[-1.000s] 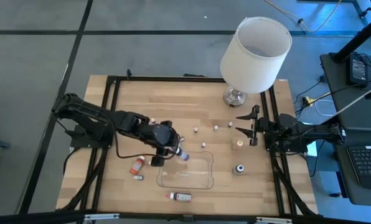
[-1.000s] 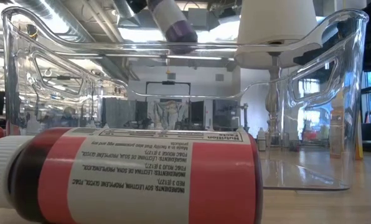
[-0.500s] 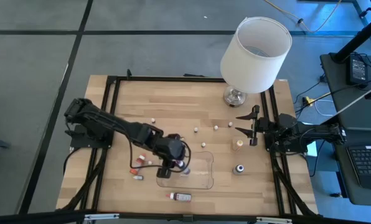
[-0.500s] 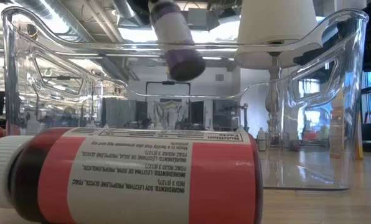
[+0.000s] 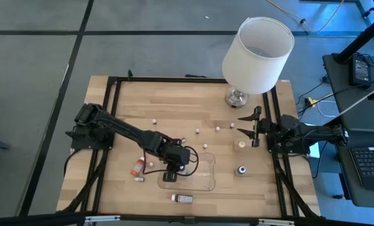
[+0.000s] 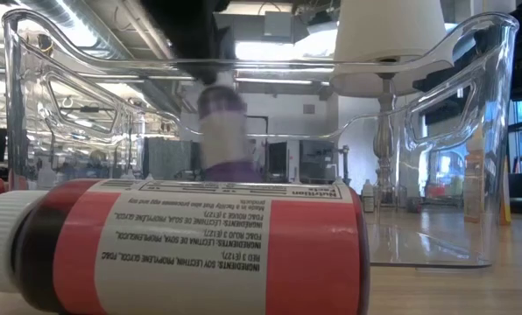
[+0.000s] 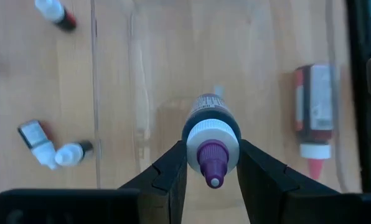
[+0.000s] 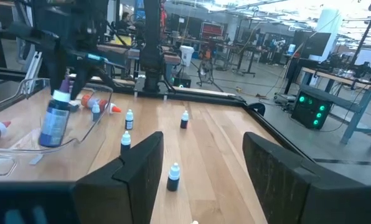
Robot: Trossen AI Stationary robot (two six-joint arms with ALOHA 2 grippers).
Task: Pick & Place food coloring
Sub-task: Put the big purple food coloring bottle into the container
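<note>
over the wooden bench (image 5: 174, 107), a white-shaded lamp (image 5: 257, 47) stands at the far edge. nearer the front lies a clear tray (image 5: 203, 179). the left hand (image 7: 211, 163) hangs above its inside, fingers pinched on a purple-tipped food coloring bottle (image 7: 211, 134) pointing down. the right hand (image 8: 201, 171) waits at the right edge, fingers spread and empty. a red bottle (image 5: 182, 198) lies just in front of the tray.
</note>
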